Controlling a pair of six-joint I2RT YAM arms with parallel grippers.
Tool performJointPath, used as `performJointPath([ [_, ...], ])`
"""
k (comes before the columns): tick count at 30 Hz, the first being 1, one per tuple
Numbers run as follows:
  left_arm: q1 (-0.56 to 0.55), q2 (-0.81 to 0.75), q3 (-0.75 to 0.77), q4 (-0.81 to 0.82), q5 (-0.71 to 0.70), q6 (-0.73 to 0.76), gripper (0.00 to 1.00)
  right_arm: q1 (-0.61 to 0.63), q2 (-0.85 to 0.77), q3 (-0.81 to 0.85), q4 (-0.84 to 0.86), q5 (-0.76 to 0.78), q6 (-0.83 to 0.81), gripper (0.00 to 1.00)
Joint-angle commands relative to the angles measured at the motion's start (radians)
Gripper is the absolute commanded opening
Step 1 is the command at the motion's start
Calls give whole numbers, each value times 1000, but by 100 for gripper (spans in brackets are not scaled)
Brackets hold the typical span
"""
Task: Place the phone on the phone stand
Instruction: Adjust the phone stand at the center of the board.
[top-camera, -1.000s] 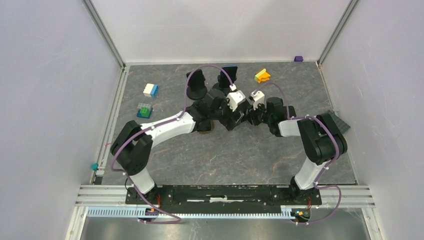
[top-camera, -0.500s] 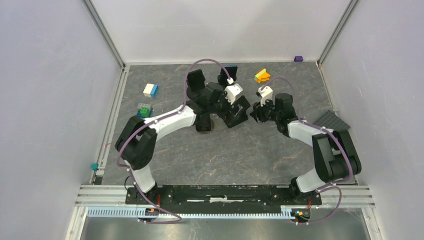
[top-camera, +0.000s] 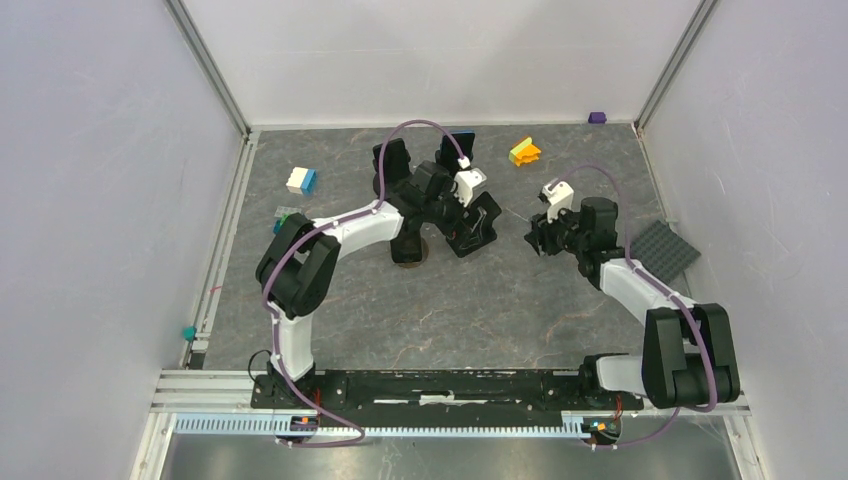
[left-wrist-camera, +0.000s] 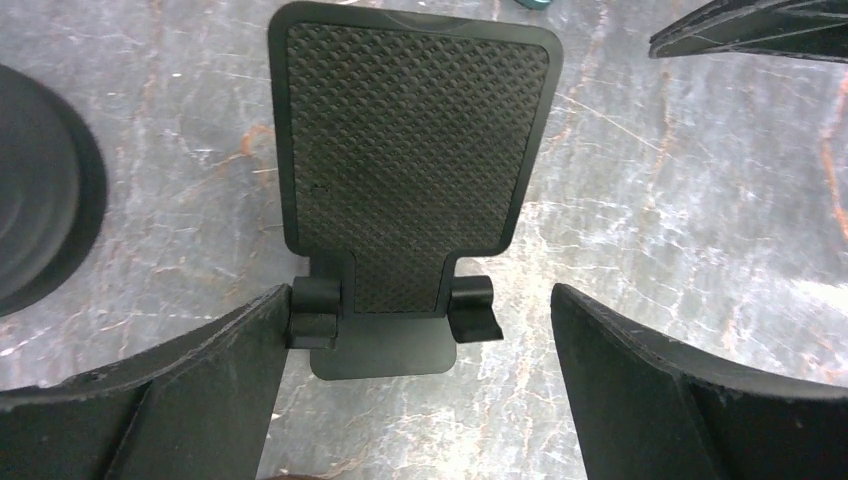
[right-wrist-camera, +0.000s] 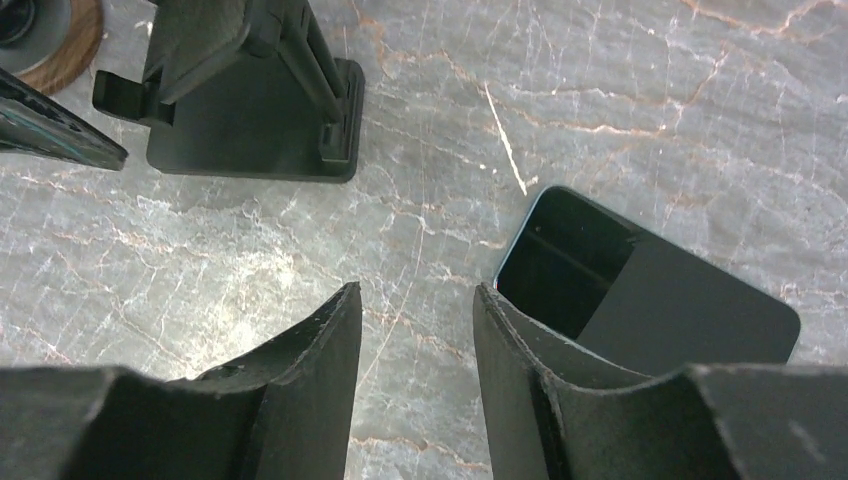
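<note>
Phone (right-wrist-camera: 650, 300) flat, corner by right gripper (right-wrist-camera: 415, 292) (parted) | left gripper (left-wrist-camera: 420, 298) straddles stand (left-wrist-camera: 415, 170)

The left arm (top-camera: 350, 228) and right arm (top-camera: 630, 285) wear white shells between black joints, each trailing a lilac cable (top-camera: 418, 123) (plugged into a small white wrist box (top-camera: 467, 183)); gripper fingers (left-wrist-camera: 150, 400) are thick, matte black.

Seen from above, a grey marbled table (top-camera: 450, 310) holds scattered toy bricks: a white and blue brick (top-camera: 301, 180) in the upper left, a green brick (top-camera: 284, 213) just below it and partly hidden, an orange and yellow brick (top-camera: 524, 151) right of upper centre, and a small purple brick (top-camera: 597, 117) in the upper right corner. A dark grey studded baseplate (top-camera: 665, 249) lies flat at the right edge. A small teal piece (top-camera: 188, 331) sits off the table's left edge, lower left.
</note>
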Motion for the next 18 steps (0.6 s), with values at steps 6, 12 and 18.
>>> performJointPath([
  [6, -12, -16, -56, 105, 207, -140, 100, -59, -40, 27, -41, 40, -48, 53],
  [12, -77, -32, -124, 136, 217, -143, 100, -81, 36, 106, -91, 128, -70, 60],
  [18, -99, -78, -177, 147, 175, -145, 100, -131, 143, 233, -180, 145, -173, 72],
])
